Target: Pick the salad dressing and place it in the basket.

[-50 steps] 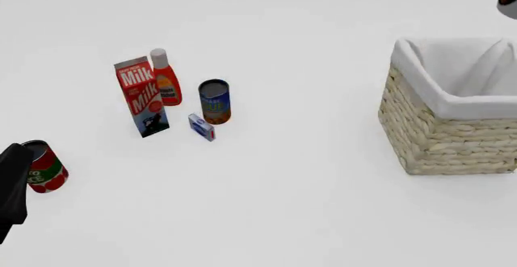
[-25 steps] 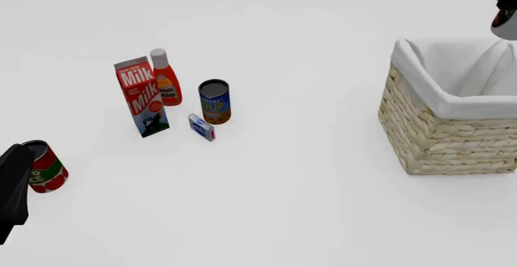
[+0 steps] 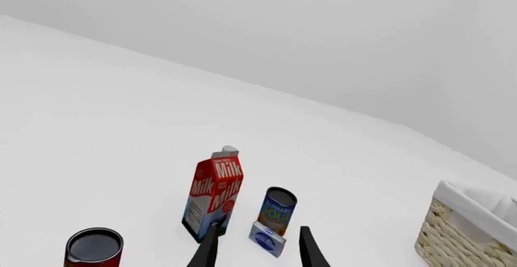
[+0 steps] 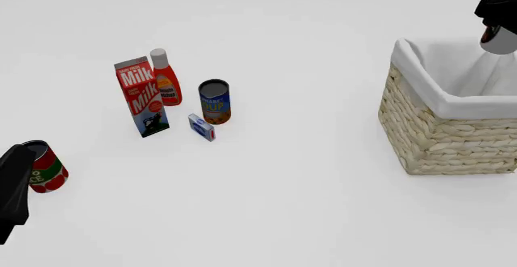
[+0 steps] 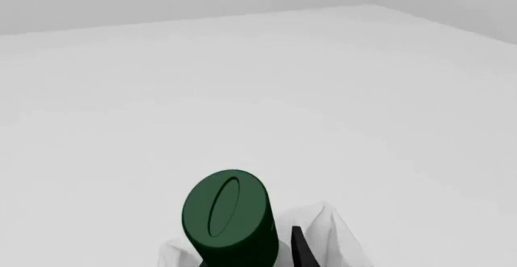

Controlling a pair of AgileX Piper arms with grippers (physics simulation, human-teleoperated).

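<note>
Right gripper [image 4: 494,14] clenched on the salad dressing [image 5: 230,218], cap end sticking out beyond its jaws, the basket [image 4: 440,100] right below them.

there were two cans [image 4: 214,101] [image 4: 45,170], two bottles [image 4: 166,78] [image 4: 498,39], one milk carton [image 4: 141,97], one small box [image 4: 201,126] and one basket [image 4: 449,134].
</note>
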